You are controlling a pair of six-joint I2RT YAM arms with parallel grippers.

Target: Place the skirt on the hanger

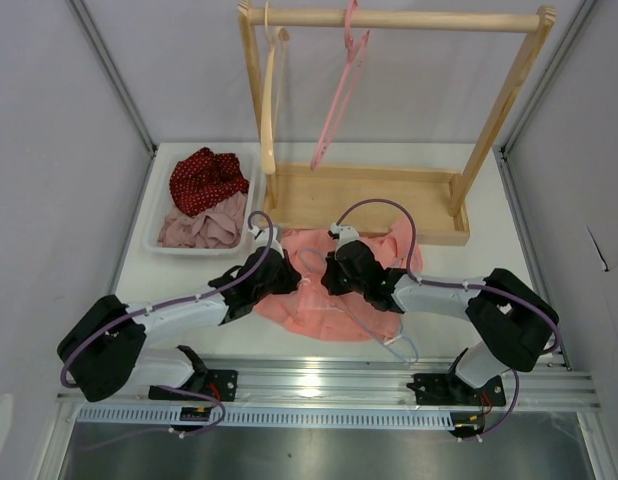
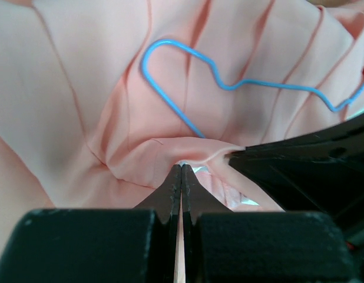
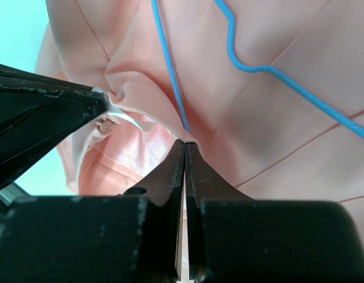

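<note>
The salmon-pink pleated skirt lies bunched on the table between the arms. The thin pale blue hanger lies on top of it, one end past the skirt's near right edge. In the left wrist view the hanger wire runs over the pleats. My left gripper is shut on a raised fold of the skirt's edge. My right gripper is shut on the skirt's edge, right where the blue wire goes under the fabric. The two grippers are close together, tips nearly touching.
A wooden rack with a tray-like base stands behind the skirt. It holds a pink hanger and a wooden hanger. A white tray at the back left holds a red dotted cloth and a mauve cloth.
</note>
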